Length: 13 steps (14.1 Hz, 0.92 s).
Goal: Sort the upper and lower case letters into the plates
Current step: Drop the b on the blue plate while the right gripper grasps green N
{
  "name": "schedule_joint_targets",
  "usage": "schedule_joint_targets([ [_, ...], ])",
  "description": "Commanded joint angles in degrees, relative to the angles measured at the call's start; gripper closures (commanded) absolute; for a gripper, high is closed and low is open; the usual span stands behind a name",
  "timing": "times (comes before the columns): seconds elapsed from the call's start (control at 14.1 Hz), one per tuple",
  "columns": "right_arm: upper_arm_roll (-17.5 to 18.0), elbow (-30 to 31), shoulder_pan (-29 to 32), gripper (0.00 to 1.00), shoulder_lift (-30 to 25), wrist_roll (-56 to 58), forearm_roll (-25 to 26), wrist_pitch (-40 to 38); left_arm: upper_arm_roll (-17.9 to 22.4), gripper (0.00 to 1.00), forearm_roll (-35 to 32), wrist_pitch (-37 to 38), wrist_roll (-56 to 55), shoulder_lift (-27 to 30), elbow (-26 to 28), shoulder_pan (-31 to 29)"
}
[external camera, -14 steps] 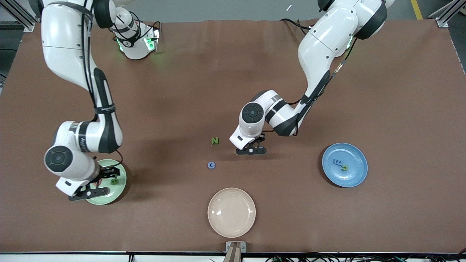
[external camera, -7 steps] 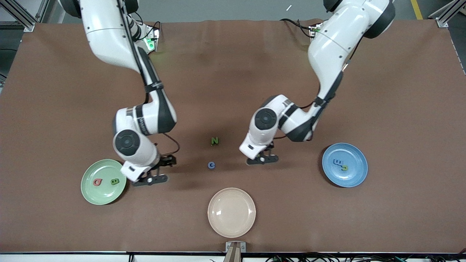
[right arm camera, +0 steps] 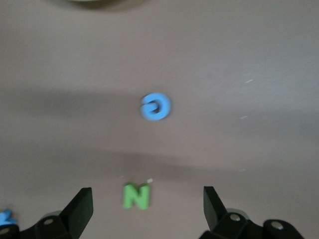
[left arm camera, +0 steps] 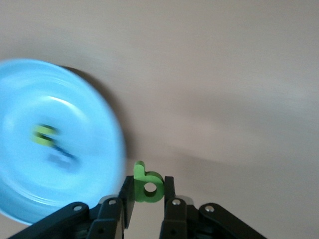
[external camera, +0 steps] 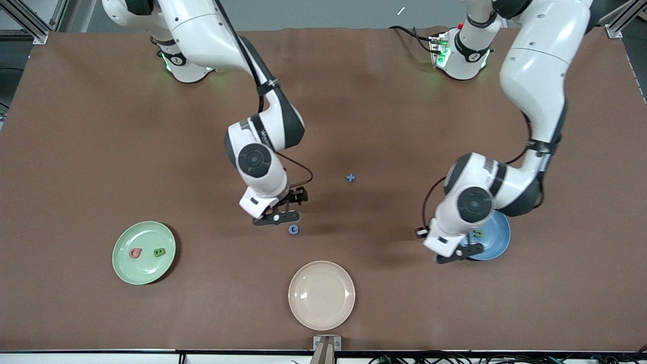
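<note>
**Left gripper carries a green letter by the blue plate; right gripper hangs open over the middle letters**

A brown table (external camera: pixel 101 126) seen from above, with two white robot arms reaching over it.

The left gripper (left arm camera: pixel 145 205) is over the edge of the blue plate (external camera: pixel 498 237), toward the left arm's end of the table. Its fingers (left arm camera: pixel 127 196) are clenched on a small green letter b (left arm camera: pixel 147 185). The blue plate already holds at least one yellow-green letter (external camera: pixel 478 233); the arm hides the rest.

The right gripper (right arm camera: pixel 148 209) hangs over the middle of the table, fingers spread wide and holding nothing. Below it lie a green letter N (right arm camera: pixel 136 196) and a round blue letter (external camera: pixel 293 229), which lies nearer the front camera. A small blue plus-shaped piece (external camera: pixel 350 177) lies apart from them, farther from the front camera.

The pale green plate (external camera: pixel 126 268) sits toward the right arm's end, holding a pink letter (external camera: pixel 135 253) and a green letter (external camera: pixel 159 252) side by side.

A cream plate (external camera: pixel 321 295), with nothing on it, sits nearest the front camera, in the middle.
</note>
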<state>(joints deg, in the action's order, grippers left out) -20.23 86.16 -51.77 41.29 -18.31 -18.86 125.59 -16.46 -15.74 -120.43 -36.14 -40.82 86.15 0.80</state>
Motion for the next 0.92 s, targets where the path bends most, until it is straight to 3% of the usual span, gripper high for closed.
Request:
schedule_joint_targets([
  [0.0,-0.68,4.62,-1.92,0.02,0.02,-1.72,-1.01,5.16,-0.76,1.00,-0.96,0.46,5.87,3.90,6.56,-6.31],
  [0.21,-0.68,5.33,-3.25,0.01,2.04,-2.26,-1.01,8.26,-0.76,0.98,-0.96,0.46,10.38,3.73,9.20,-10.55],
  [0.28,-0.68,5.51,-3.77,0.01,2.65,-2.35,-0.92,8.53,-0.76,0.91,-1.05,0.46,10.56,3.56,9.73,-11.17],
  [0.35,-0.77,5.86,-3.87,0.01,3.01,-2.78,-0.92,8.79,-0.68,0.76,-1.23,-0.24,12.30,3.55,10.43,-11.87],
  [0.5,-0.68,6.74,-4.83,0.01,3.53,-4.79,-0.92,10.19,-0.76,0.02,-1.40,-1.21,14.51,3.55,10.61,-13.02],
  [0.71,-0.68,6.92,-5.45,0.06,4.33,-6.57,-0.92,11.17,-2.07,0.00,-1.32,-2.00,13.47,5.83,11.94,-12.41],
  [0.78,-0.68,6.92,-5.45,0.14,4.33,-6.57,-0.92,11.08,-4.69,0.00,-1.23,-2.00,12.77,6.10,11.93,-12.49],
  [0.85,-0.68,6.92,-5.45,0.29,4.33,-6.57,-0.83,10.73,-7.15,0.00,-1.05,-2.00,10.50,6.10,11.93,-12.32],
])
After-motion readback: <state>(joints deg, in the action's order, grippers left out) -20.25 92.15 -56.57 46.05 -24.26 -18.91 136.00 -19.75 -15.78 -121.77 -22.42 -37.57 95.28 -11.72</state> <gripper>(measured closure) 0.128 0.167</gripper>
